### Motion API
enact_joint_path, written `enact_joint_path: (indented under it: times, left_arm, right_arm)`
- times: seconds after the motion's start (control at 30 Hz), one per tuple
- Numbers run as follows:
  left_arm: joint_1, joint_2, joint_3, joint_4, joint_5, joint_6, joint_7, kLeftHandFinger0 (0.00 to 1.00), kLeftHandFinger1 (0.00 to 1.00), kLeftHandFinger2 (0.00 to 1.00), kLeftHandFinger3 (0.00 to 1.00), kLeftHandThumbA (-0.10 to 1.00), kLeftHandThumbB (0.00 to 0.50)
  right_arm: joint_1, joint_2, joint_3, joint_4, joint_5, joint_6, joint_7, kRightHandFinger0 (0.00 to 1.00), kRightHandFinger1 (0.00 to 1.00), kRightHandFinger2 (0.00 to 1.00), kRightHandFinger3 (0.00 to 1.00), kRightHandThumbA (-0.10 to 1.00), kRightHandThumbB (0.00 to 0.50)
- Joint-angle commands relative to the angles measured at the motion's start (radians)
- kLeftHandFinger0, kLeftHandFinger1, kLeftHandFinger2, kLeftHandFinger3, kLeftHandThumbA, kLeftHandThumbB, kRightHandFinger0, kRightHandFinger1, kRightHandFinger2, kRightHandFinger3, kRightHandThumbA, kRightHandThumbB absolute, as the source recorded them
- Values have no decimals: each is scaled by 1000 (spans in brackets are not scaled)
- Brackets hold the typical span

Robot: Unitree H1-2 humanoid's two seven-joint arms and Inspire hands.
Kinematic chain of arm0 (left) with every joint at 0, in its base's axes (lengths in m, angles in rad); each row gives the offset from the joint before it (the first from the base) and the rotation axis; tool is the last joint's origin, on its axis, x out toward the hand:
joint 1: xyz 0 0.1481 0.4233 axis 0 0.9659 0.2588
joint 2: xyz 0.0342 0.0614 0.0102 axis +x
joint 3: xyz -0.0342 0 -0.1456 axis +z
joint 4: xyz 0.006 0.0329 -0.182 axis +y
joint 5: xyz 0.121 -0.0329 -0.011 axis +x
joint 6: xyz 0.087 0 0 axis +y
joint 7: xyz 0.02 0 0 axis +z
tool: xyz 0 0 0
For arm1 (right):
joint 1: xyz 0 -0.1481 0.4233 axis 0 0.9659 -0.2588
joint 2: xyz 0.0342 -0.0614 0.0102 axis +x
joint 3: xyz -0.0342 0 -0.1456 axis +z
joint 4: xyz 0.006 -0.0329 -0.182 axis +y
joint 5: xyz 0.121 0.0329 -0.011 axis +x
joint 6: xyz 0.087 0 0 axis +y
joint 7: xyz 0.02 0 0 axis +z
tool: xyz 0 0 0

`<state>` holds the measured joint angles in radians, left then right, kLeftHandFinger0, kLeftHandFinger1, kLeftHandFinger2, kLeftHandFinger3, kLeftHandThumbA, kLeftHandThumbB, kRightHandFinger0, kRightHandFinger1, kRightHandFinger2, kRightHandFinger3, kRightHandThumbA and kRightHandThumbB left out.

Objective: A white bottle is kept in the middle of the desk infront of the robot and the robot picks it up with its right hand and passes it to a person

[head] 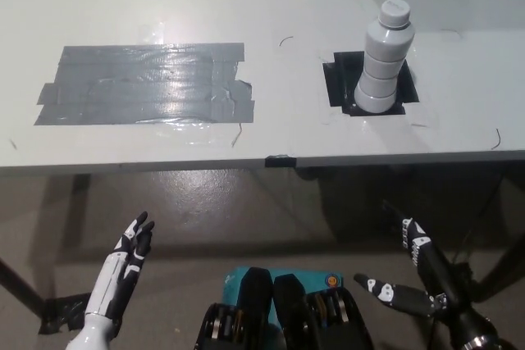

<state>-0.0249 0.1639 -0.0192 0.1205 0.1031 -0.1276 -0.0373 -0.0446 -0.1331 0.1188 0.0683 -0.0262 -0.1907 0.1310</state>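
Bottle: the white bottle (383,61) stands upright on a black tape patch (340,79), right-of-middle on the tabletop (271,6), nothing touching it. Ribbed body, narrower cap on top.

Right hand: the black right hand (413,278) is down below the tabletop edge, well apart from the bottle, fingers spread and holding nothing.

Left hand: the white left hand (123,272) just rests low on the other side, fingers out straight, empty too.

Other stuff: big grey tape patch (146,84) on the left half of the tabletop, well clear of the bottle. No person in view that I can see.

Where we're at: looks like the very start, reach just begun, pickup and handover both still to do.

How I'd do it: bring the hand up past the table edge first so it doesn't clip the rim, then come in from the side at mid-body, wide open. Wrap around the ribbed part rather than the cap.

Watch out: that bottle looks tall and light, so a nudge before the fingers close would probably tip it.
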Motion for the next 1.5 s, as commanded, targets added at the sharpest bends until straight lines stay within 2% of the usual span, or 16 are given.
enact_joint_path:
  times: [0.0,0.1,0.17,0.27,0.4,0.57,0.67,0.73,0.77,0.87,0.93,1.03,1.17,1.23,1.33,1.47]
  left_arm:
    - [-5,1,2,-15,1,-46,4,1000,1000,1000,1000,977,267]
    - [-7,-2,3,-12,-2,-47,4,1000,1000,1000,1000,968,261]
    - [0,-2,0,-14,-1,-53,3,1000,1000,1000,1000,964,251]
    - [-5,-3,1,-7,-10,-62,-1,1000,1000,1000,1000,950,241]
    - [-15,0,0,-14,-10,-47,-6,1000,1000,1000,1000,964,238]
    - [-13,-2,1,-18,-7,-41,-3,1000,1000,1000,1000,976,242]
    - [-15,1,-2,-16,-4,-35,-6,1000,1000,1000,1000,996,257]
    - [-14,1,-2,-18,-5,-32,-7,1000,1000,1000,1000,1000,252]
    - [-15,2,-3,-18,-2,-32,-7,1000,1000,1000,1000,1000,250]
    - [-15,4,-4,-18,2,-36,-6,1000,1000,1000,1000,1000,231]
    - [-16,3,-4,-20,4,-38,-4,1000,1000,1000,1000,995,230]
    - [-20,1,-5,-18,3,-48,-3,1000,1000,1000,1000,976,221]
    - [-21,1,-5,-16,5,-51,-2,1000,1000,1000,1000,978,235]
    - [-22,2,-5,-14,3,-49,-4,1000,1000,1000,1000,983,249]
    - [-28,2,-6,-10,4,-51,-3,1000,1000,1000,1000,986,254]
    - [-35,3,-8,-14,12,-46,-1,1000,1000,1000,1000,990,254]
  right_arm:
    - [-37,55,-56,-147,-23,-110,-89,1000,1000,1000,1000,831,343]
    - [-106,81,-98,-255,-32,-31,-112,1000,1000,1000,1000,913,381]
    - [-158,83,-125,-282,-32,27,-118,1000,1000,1000,1000,934,380]
    - [-236,77,-159,-237,-78,38,-150,1000,1000,1000,1000,991,379]
    - [-313,85,-195,-183,-14,81,-153,1000,1000,1000,1000,986,399]
    - [-406,94,-230,-82,23,85,-166,1000,1000,1000,1000,993,389]
    - [-456,91,-247,-4,16,81,-184,1000,1000,1000,1000,985,351]
    - [-485,90,-257,41,32,81,-185,1000,1000,1000,1000,978,359]
    - [-504,91,-266,72,42,80,-187,1000,1000,1000,1000,976,393]
    - [-556,92,-287,156,67,85,-197,1000,1000,1000,1000,966,439]
    - [-592,90,-296,217,71,79,-202,1000,1000,1000,1000,973,434]
    - [-648,83,-307,319,95,66,-192,1000,1000,1000,1000,986,393]
    - [-708,85,-317,410,98,88,-210,1000,1000,1000,1000,1000,443]
    - [-736,82,-317,455,87,92,-222,1000,1000,1000,1000,1000,488]
    - [-782,75,-303,524,64,95,-232,1000,1000,1000,1000,1000,457]
    - [-811,67,-283,588,39,100,-239,1000,1000,1000,1000,1000,481]
